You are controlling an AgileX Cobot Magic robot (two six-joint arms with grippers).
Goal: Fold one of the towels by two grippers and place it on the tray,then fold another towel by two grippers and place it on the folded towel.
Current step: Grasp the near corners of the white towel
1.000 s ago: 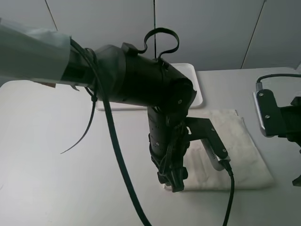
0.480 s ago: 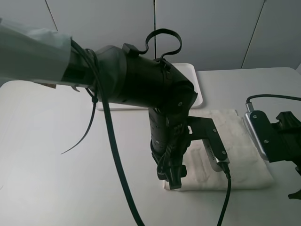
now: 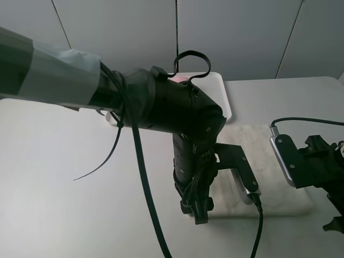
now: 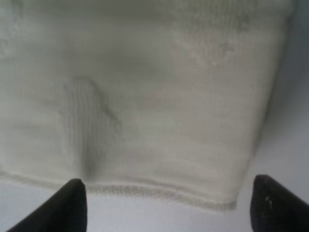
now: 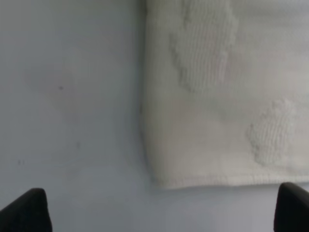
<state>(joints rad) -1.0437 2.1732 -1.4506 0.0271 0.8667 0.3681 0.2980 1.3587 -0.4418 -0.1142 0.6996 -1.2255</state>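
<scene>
Left gripper [image 4: 174, 205] and right gripper [image 5: 159, 209] are held wide open and empty over the cream-white towel [image 3: 269, 156], with the tray [image 3: 223, 91] half screened by the left arm [image 3: 161, 107].

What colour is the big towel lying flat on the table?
Cream-white, with a faint raised pattern. The towel shows best in the left wrist view.

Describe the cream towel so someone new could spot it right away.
On the white table, look in front of the tray, right of centre. The cream towel lies flat there: off-white, embossed, unlike the pink towel glimpsed on the tray.
</scene>
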